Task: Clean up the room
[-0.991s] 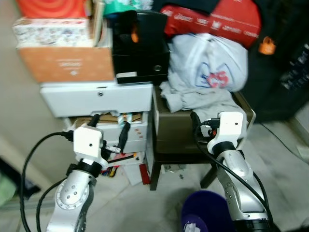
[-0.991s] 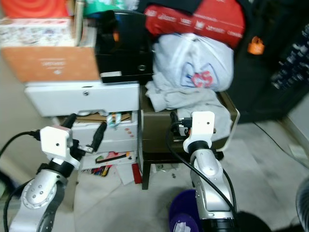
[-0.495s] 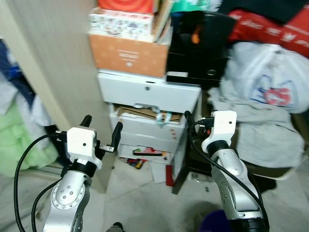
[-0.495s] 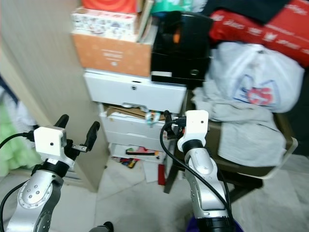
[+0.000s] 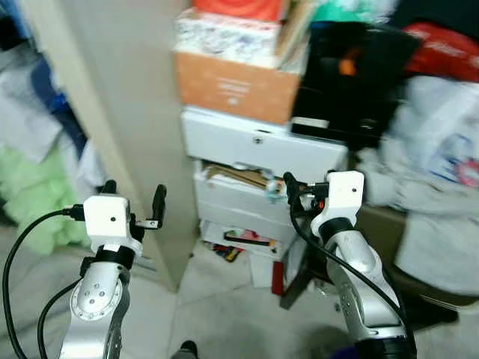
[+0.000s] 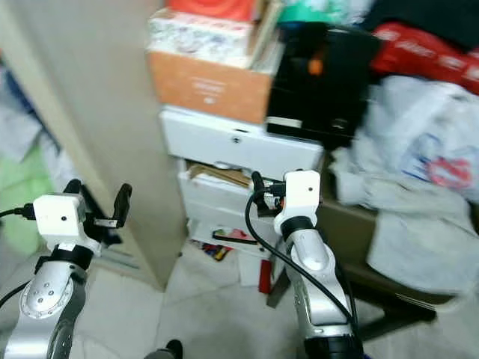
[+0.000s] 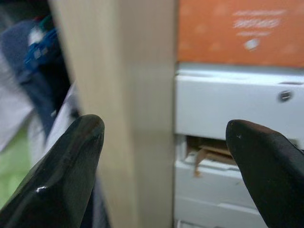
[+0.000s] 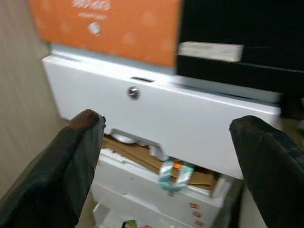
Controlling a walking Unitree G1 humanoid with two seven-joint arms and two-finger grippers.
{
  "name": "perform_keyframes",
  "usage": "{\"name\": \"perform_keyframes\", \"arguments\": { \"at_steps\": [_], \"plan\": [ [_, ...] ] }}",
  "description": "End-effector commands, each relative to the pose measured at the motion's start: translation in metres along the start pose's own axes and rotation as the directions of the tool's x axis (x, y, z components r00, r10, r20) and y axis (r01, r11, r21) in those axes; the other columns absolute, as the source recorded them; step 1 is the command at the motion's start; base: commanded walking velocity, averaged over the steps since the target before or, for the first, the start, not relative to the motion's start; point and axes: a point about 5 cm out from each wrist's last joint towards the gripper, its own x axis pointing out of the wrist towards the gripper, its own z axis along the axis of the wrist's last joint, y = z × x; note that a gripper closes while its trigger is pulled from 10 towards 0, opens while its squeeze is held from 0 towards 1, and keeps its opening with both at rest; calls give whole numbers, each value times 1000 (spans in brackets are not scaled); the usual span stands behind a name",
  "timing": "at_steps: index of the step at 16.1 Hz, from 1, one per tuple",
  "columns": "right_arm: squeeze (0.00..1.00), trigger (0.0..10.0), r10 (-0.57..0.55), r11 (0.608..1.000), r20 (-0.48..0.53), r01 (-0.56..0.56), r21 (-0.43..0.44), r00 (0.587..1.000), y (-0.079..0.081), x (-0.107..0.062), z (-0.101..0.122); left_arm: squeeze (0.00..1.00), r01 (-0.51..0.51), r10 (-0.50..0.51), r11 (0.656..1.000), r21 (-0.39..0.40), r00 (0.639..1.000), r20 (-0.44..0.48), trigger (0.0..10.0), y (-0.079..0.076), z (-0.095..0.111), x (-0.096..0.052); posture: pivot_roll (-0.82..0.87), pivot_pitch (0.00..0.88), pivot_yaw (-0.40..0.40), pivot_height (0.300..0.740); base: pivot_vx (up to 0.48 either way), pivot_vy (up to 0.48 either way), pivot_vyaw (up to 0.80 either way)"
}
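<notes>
My left gripper (image 5: 135, 196) is held up open and empty in front of a beige wooden panel (image 5: 112, 112). My right gripper (image 8: 168, 121) is also open and empty, facing a white drawer unit (image 5: 262, 146). Its lower drawers hang ajar, stuffed with cardboard and paper (image 8: 156, 164). Loose papers and small litter (image 5: 239, 243) lie on the floor under the unit. A pile of grey clothes and a white plastic bag (image 5: 441, 187) covers a dark low table on the right.
An orange box (image 5: 236, 86) and a black appliance (image 5: 352, 82) sit on top of the drawer unit, with a red bag (image 5: 449, 60) behind. Green and blue clothes (image 5: 30, 202) hang or lie left of the panel. The pale tiled floor (image 5: 217, 314) lies before me.
The camera has swung to the left: the drawers and the clothes pile slid right, and the panel and green clothes came into view. Both grippers stay open and raised.
</notes>
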Motion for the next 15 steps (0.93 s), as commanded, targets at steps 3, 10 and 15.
{"name": "perform_keyframes", "arguments": {
  "at_steps": [3, 10, 15],
  "plan": [
    [0, 10000, -1, 1000, 13, 1, 2, 1000, 0, 5, 1, 0, -20, 20, 1000, -1, 1000, 11, 10000, 2, 1, 5, -27, 55, -71, 740, 0, 0, 800],
    [0, 10000, -7, 1000, 48, 7, 6, 999, 2, 15, 3, 0, -84, 84, 996, 3, 996, 8, 10000, 6, -6, 6, -24, 16, -56, 740, 0, 0, 800],
    [0, 10000, -33, 999, 27, 33, 11, 999, 2, 2, -4, 0, -64, 65, 998, 11, 998, -20, 10000, 3, -10, 3, -39, 50, -29, 740, 0, 0, 770]
  ]
}}
